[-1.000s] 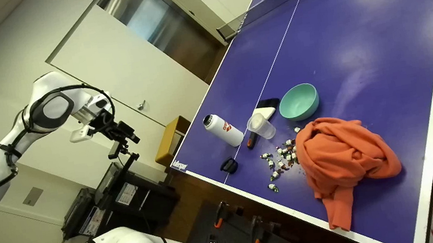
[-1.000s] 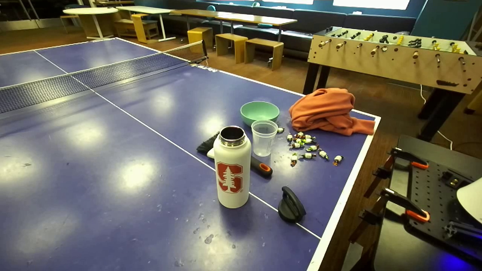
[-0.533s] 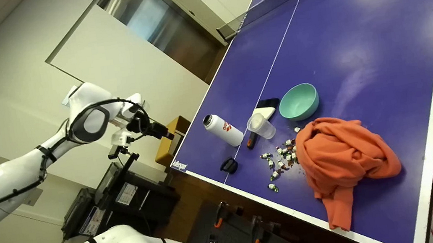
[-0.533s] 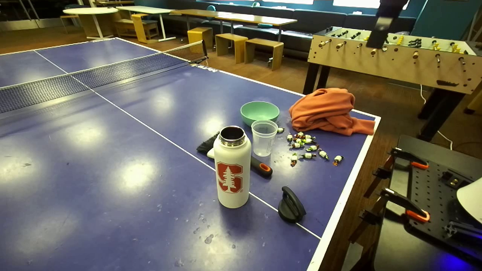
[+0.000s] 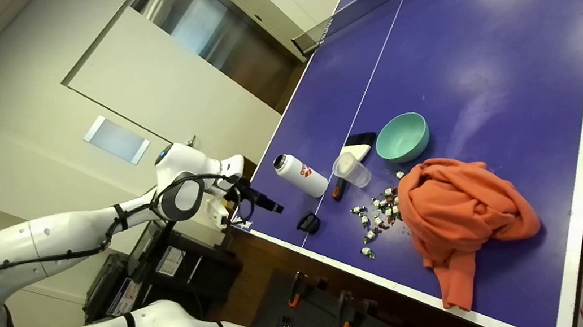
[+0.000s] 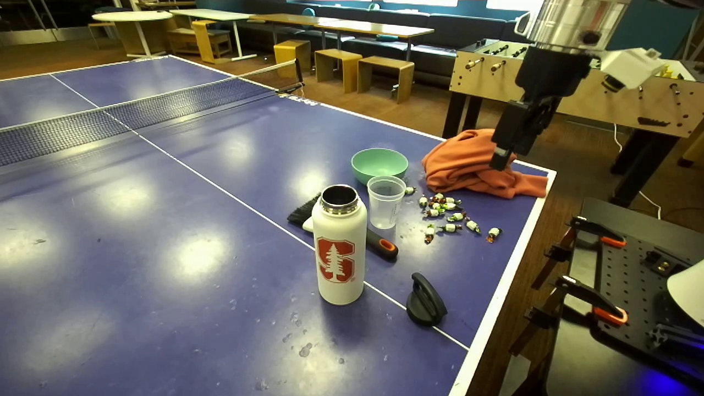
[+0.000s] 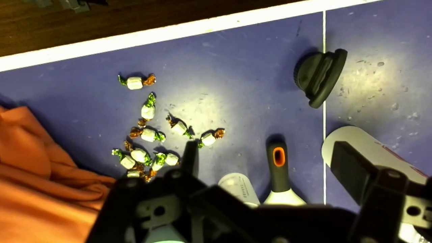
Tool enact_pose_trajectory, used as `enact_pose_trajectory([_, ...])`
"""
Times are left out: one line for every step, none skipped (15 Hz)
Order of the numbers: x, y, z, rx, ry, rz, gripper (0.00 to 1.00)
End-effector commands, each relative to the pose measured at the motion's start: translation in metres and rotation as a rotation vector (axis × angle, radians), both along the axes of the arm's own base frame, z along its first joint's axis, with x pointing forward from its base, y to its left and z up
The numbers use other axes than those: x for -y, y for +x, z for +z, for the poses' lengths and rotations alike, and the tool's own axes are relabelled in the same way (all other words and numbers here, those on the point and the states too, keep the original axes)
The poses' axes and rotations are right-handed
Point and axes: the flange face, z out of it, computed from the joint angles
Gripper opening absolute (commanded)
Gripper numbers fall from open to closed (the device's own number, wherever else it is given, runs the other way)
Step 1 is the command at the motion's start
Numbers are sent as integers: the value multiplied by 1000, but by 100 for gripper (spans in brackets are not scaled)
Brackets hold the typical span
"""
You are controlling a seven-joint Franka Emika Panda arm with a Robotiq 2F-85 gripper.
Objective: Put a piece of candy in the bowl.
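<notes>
1. Hand, lower part of the wrist view: the two fingers stand wide apart above the desk.
2. Wrapped candies, left of centre in the wrist view: a loose cluster on the desk, near the orange cloth at lower left.
3. Bowl, near the centre of an exterior view: green, upright on the desk; the candies lie outside it, toward the lower right.
4. Clear cup, just below the bowl in that frame: upright, overlapping the bowl's outline.
5. White bottle, lower centre of that frame: upright, open-mouthed, hiding part of the brush; black lid to its right.
</notes>
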Motion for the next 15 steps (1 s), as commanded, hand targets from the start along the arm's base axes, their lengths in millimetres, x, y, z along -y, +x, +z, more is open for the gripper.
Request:
enact_pose_trajectory([0, 2, 0, -3, 1, 0, 100])
enact_pose_trajectory([-1, 3, 2, 1, 2, 0, 100])
enact_pose_trajectory([-1, 3, 4, 7, 3, 1, 100])
enact_pose_trajectory([-1, 3, 6, 11, 3, 1, 100])
enact_pose_trajectory([-1, 3, 6, 13, 3, 1, 100])
enact_pose_trajectory([4, 10, 3, 24, 31, -74, 100])
enact_pose_trajectory([7, 15, -4, 27, 49, -132, 100])
enact_pose_trajectory([9, 21, -14, 40, 49, -198, 100])
enact_pose_trajectory([10, 25, -21, 55, 52, -247, 100])
enact_pose_trajectory([12, 30, -35, 72, 51, -300, 100])
enact_pose_trajectory([14, 34, -47, 100, 51, -349, 100])
enact_pose_trajectory([17, 37, -60, 118, 54, -402, 100])
enact_pose_trajectory([20, 41, -72, 142, 57, -452, 100])
enact_pose_trajectory([24, 42, -86, 149, 57, -503, 100])
enact_pose_trajectory([35, 43, -96, 156, 51, -550, 100])
